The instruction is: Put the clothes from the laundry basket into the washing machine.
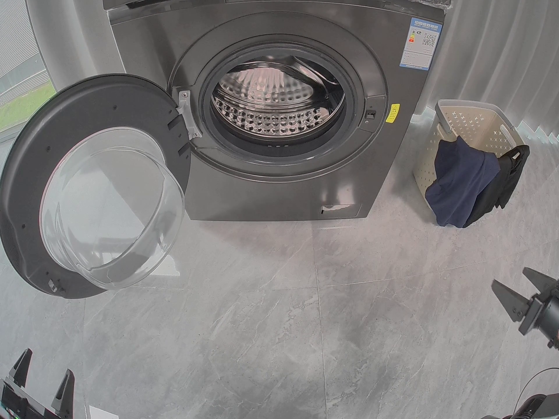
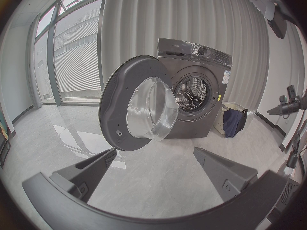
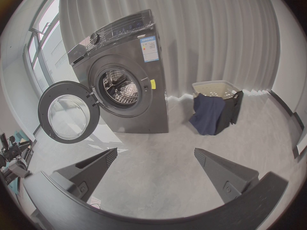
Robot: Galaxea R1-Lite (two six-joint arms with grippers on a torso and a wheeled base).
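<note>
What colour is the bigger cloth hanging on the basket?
The cloth is navy blue; head view shows it best.

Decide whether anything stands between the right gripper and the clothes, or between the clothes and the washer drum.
Nothing visible does. Only bare floor lies between the right gripper and the clothes draped over the basket rim. The door is swung open to the left, leaving the drum opening unblocked.

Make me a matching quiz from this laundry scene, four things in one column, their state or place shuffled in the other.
1 washing machine door
2 drum
3 navy garment
4 right tool

A draped over the laundry basket rim
B swung wide open
C open, holding nothing
D no clothes visible inside

Pairs: 1-B, 2-D, 3-A, 4-C
</note>
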